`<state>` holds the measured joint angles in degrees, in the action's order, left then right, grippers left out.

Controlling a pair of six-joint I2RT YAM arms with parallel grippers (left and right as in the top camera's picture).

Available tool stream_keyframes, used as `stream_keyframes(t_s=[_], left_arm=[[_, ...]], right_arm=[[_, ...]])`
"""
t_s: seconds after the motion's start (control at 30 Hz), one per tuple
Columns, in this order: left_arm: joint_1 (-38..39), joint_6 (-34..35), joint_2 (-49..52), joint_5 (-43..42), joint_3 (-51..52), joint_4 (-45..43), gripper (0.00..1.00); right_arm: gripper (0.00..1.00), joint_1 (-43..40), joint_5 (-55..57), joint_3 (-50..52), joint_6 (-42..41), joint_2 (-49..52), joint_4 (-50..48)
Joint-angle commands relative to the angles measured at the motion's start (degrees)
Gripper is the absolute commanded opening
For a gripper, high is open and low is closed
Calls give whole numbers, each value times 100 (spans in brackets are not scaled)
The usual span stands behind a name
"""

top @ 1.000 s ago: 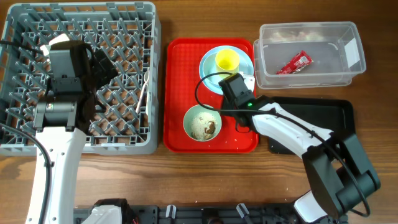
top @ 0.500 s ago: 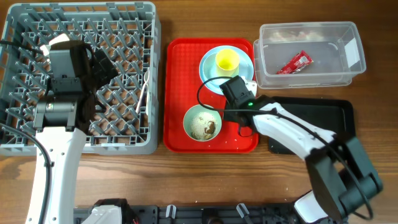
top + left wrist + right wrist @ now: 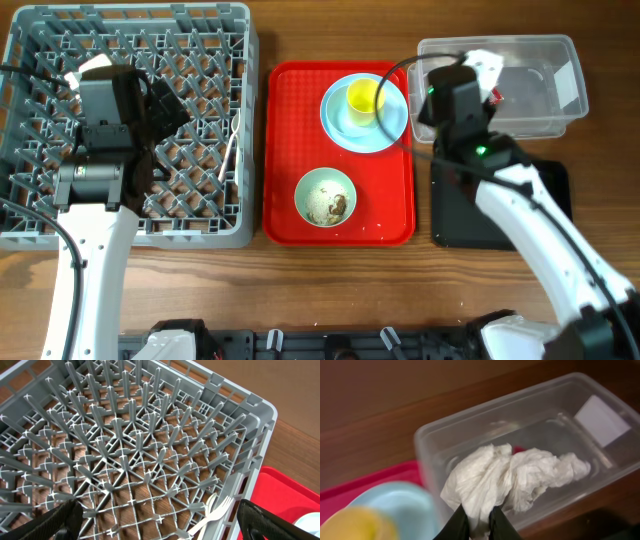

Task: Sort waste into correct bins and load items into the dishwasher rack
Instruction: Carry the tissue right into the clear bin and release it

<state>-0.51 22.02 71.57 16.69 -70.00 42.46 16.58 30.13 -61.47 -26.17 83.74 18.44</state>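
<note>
My right gripper (image 3: 478, 521) is shut on the crumpled white napkin (image 3: 512, 480) and holds it over the left end of the clear tub (image 3: 540, 110); the napkin also shows in the overhead view (image 3: 482, 66). The red foil wrapper (image 3: 494, 97) lies in the tub, mostly hidden by the arm. The blue plate (image 3: 388, 130) with the yellow cup (image 3: 364, 98) and the mint-green bowl (image 3: 325, 196) holding food scraps sit on the red tray (image 3: 285, 150). My left gripper (image 3: 160, 525) is open over the grey rack (image 3: 40, 230), where the white fork (image 3: 214, 512) and spoon lie.
The flat black tray (image 3: 545, 190) lies right of the red tray, partly under my right arm. The rack fills the table's left side. Bare wooden table shows along the front edge.
My right gripper has lifted the napkin from beside the plate and carried it up and to the right, over the clear tub. The left arm has not moved.
</note>
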Motion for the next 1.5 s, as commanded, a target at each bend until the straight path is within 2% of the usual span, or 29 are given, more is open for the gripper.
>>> stream_keyframes(t_s=[0.0,0.07,0.13,0.17,0.23,0.4,0.6,0.67,0.77,0.87,0.97,1.47], left_arm=[[-35,94,17,94,-24,-17,100],[-35,94,17,92,-24,-17,100],[-35,94,17,92,-24,-17,100],[-35,94,17,92,-24,-17,100],[-35,96,17,92,-24,-17,100],[-35,94,17,92,-24,-17,100],[-35,94,17,92,-24,-17,100],[-35,96,17,92,-24,-17,100],[-35,94,17,92,-24,-17,100],[-35,94,17,92,-24,-17,100],[-35,94,17,92,-24,-17,100],[-35,94,17,92,-24,-17,100]], right_arm=[[16,-560,-424,20,717,568,-577],[16,-789,-1165,20,896,789,-857],[11,-957,-1744,20,964,940,-988],[16,-1005,-1845,20,962,964,-988],[57,-1075,-1856,20,970,981,-960],[73,-1088,-1856,-96,1320,780,-883],[100,-1086,-2310,-590,1305,-219,118],[100,-1086,-2717,-590,1196,-535,350],[100,-1086,-4286,-590,881,-828,1231],[100,-1086,-5331,-586,527,-813,1912],[100,-1086,-5366,-575,55,-769,2243],[100,-1086,-5351,-575,-1392,-745,2236]])
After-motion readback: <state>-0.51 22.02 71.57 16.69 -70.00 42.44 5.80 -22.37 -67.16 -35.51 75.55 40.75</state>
